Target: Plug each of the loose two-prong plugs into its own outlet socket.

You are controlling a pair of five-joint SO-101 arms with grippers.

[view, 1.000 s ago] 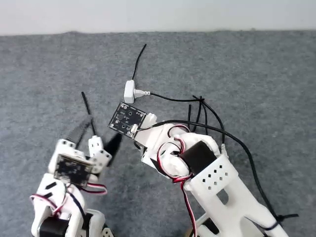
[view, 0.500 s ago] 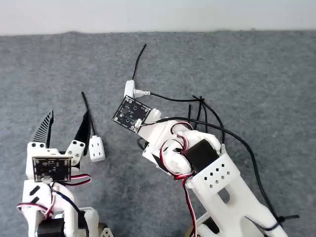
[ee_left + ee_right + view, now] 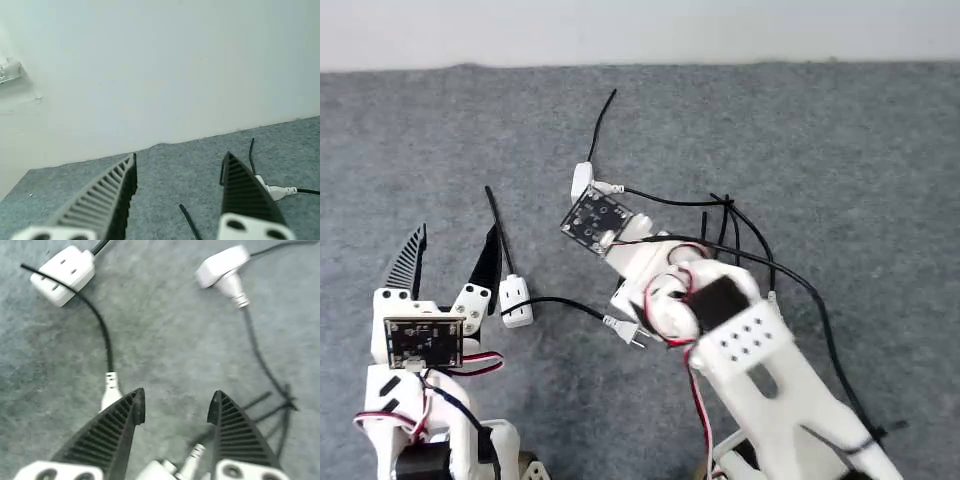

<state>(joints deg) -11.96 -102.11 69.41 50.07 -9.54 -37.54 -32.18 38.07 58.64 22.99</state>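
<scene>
A white outlet socket (image 3: 513, 300) (image 3: 62, 267) lies on the grey carpet just beside my left gripper's (image 3: 457, 240) (image 3: 180, 160) finger; that gripper is open and holds nothing. A loose white two-prong plug (image 3: 625, 330) (image 3: 110, 390) on a short black cord lies flat beside my right arm (image 3: 720, 310). The cord's free end crosses the socket. My right gripper (image 3: 177, 397) hangs open above the carpet, the loose plug just off one fingertip. Farther back, a second white socket (image 3: 582, 180) (image 3: 222, 262) has a white plug (image 3: 605, 187) (image 3: 235, 290) pushed into it.
Black cables (image 3: 740, 235) loop across the carpet beside and behind the right arm. A thin black cord (image 3: 498, 225) runs back from the near socket. A white wall (image 3: 160, 60) borders the carpet's far edge. Open carpet stretches to the far right.
The left gripper drew back from the near socket, already open, and is still moving. The right arm shifted, and the loose plug with its cord now lies in the open beside it.
</scene>
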